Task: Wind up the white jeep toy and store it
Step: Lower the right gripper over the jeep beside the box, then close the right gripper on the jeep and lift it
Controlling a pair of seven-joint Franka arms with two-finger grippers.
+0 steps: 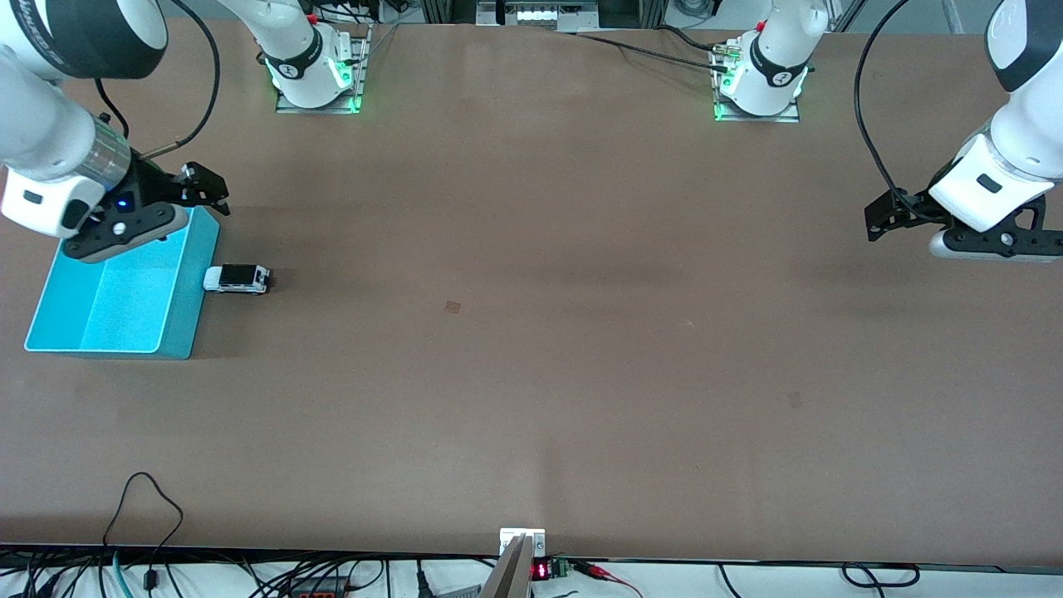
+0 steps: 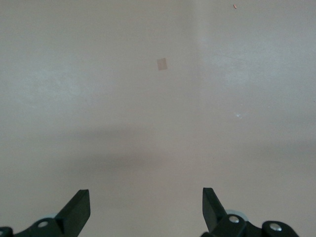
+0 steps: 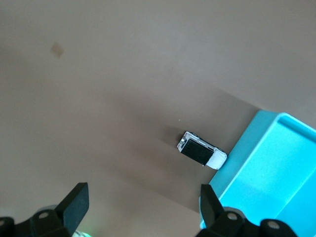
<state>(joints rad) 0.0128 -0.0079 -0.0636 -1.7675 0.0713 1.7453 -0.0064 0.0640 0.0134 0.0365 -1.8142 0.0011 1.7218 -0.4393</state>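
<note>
Plainly, the jeep is a small, rigid thing, white with a black roof panel, and it sits on its wheels on the table with its nose touching or all but touching the outer wall of the bin, at about 3 o'clock from the bin in the front view. I judge it light and hard-shelled, likely smooth plastic, so it should lift with little force but could skid or roll on its wheels if nudged along its length, and could squirt out of a pinch that lands on the sloped front. The safest hold looks to be across the body sides, just under the roof, with the fingers set crosswise to the wheels' rolling direction; the bin wall crowds only the nose end, so the flanks seem free. Winding probably means dragging it backward under light downward pressure, which its size makes fiddly. The bin is open-topped and holds nothing visible. The right gripper hangs over the bin's corner at roughly 11 o'clock from the jeep, fingers spread wide and holding nothing. The left gripper waits over bare table at the left arm's end, also spread apart and holding nothing.
</note>
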